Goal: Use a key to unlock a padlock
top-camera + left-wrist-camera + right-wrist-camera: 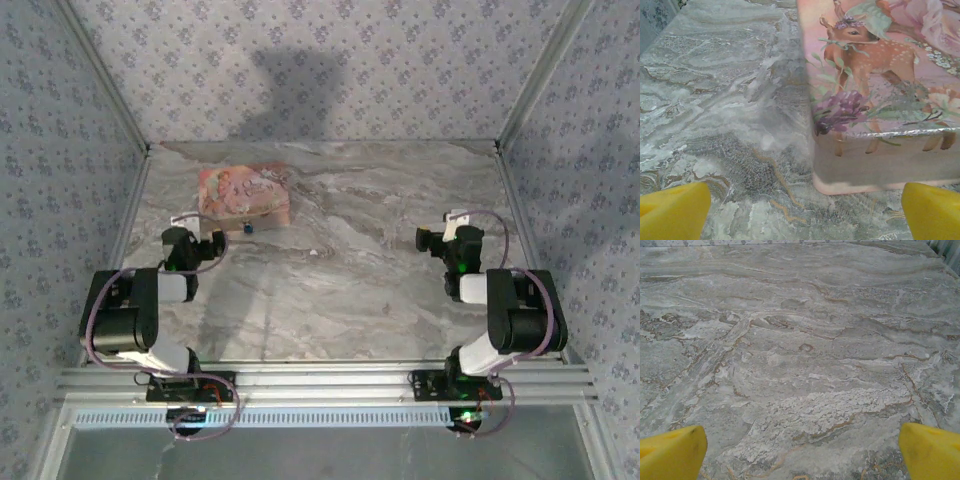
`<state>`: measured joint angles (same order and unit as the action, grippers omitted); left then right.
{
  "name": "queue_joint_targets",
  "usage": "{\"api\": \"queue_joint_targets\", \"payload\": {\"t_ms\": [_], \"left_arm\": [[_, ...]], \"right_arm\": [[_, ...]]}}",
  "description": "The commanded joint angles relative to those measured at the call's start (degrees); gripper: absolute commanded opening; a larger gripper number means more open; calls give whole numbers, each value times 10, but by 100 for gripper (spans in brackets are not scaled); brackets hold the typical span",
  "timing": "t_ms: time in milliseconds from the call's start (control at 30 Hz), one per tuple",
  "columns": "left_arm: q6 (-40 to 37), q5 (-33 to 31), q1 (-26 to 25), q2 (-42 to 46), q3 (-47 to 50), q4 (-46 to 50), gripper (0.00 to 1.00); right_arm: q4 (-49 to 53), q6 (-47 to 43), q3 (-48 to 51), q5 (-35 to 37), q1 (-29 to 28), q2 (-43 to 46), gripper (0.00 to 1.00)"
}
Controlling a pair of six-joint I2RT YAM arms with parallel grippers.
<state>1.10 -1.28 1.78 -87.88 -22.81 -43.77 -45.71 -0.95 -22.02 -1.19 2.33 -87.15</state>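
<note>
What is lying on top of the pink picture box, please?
Nothing rests on the pink picture box; its lid bears a printed deer. The blue padlock sits by its near side. The box's inside is hidden.

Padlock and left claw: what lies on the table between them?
In the top view, bare marble tabletop lies between the left claw and the blue padlock, which sits in front of the pink box.

Tiny blue padlock (247, 227) just beside pink box (244, 192)
</note>
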Motion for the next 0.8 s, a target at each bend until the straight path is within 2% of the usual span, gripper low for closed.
{"api": "queue_joint_targets", "payload": {"t_ms": [0,767], "left_arm": [[3,7,0,1,-11,-21,98],[3,7,0,1,-12,-21,98]], "right_arm": [[-13,-5,-2,8,0,-2,100],[-13,-1,-3,-6,8,-2,100]]}}
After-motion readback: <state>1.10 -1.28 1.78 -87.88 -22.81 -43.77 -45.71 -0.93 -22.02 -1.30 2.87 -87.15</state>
